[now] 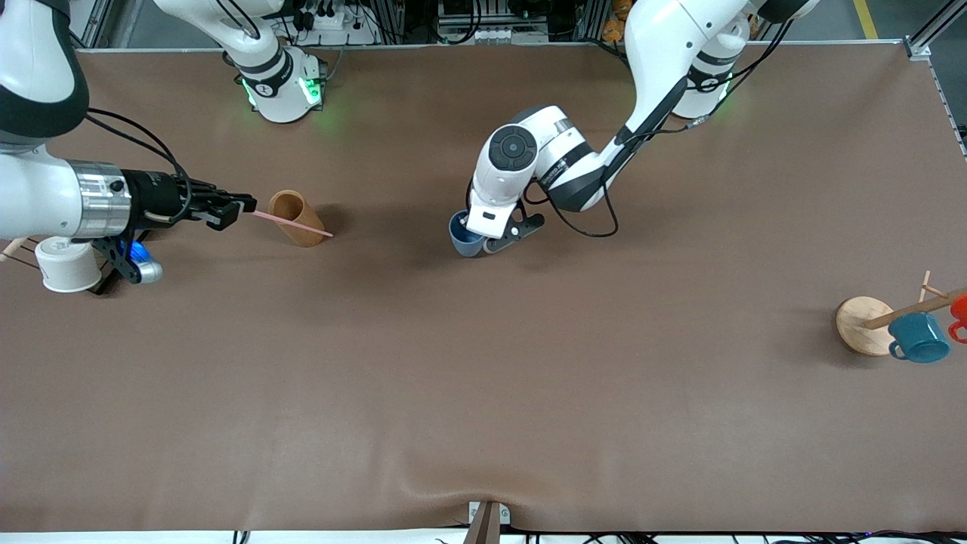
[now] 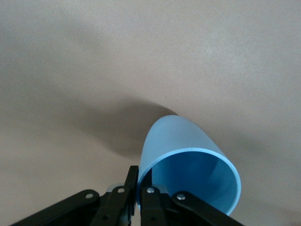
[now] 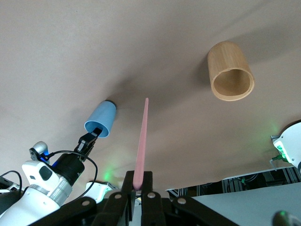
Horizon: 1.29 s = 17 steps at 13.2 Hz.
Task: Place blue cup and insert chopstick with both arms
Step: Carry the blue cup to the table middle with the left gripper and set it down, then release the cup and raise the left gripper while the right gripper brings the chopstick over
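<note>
My left gripper (image 1: 495,240) is shut on the rim of the light-blue cup (image 1: 462,236), one finger inside and one outside (image 2: 139,188). It holds the cup (image 2: 188,160) tilted, low over the middle of the table. My right gripper (image 1: 230,212) is shut on one end of the pale-pink chopstick (image 1: 291,223) and holds it slanting steeply down. The stick crosses over a tan wooden cup (image 1: 297,217). In the right wrist view the chopstick (image 3: 141,141) rises from my fingers (image 3: 140,184), and its tip points between the blue cup (image 3: 101,120) and the wooden cup (image 3: 230,70).
A white cup (image 1: 68,264) and thin wooden rods (image 1: 15,248) stand under the right arm at its end of the table. At the left arm's end is a wooden rack with a round base (image 1: 861,325), a teal mug (image 1: 918,338) and a red mug (image 1: 959,313).
</note>
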Each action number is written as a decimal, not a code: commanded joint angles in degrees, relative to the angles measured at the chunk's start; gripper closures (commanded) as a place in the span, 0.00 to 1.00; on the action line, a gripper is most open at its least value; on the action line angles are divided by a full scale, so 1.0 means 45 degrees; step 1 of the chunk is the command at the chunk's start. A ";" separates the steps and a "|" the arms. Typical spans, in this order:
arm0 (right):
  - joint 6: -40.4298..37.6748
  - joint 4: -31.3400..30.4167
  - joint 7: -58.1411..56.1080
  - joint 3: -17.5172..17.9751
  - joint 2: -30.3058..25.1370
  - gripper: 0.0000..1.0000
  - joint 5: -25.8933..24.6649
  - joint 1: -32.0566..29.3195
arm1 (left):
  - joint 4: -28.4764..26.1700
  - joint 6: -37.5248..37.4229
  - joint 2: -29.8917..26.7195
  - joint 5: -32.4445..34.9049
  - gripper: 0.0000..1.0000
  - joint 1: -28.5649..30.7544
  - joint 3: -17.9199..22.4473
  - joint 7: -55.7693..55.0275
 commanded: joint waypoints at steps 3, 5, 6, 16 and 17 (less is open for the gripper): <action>0.0244 -0.0564 0.0221 0.0085 -0.0445 1.00 0.0348 -0.0025 | 0.0089 0.0123 -0.0057 0.0565 0.00 -0.0094 0.0072 -0.0557; 0.0477 -0.0738 0.0550 0.0105 -0.0503 1.00 0.0504 0.0246 | 0.0108 -0.0227 -0.0601 0.0663 0.00 0.0042 0.0072 -0.0557; 0.0769 -0.0913 0.1095 0.0124 -0.0581 1.00 0.0583 0.0480 | 0.0166 -0.0713 -0.1049 0.0663 0.00 0.0139 0.0072 -0.0518; 0.4830 -0.3607 0.5533 0.0163 -0.1011 1.00 0.3024 0.3527 | 0.2232 -0.5242 -0.3984 0.0663 0.00 0.2306 0.0052 0.1097; 0.5163 -0.3765 0.5573 0.0163 -0.1031 1.00 0.3025 0.3762 | 0.2663 -0.5752 -0.3984 0.0644 0.00 0.2656 0.0033 0.1644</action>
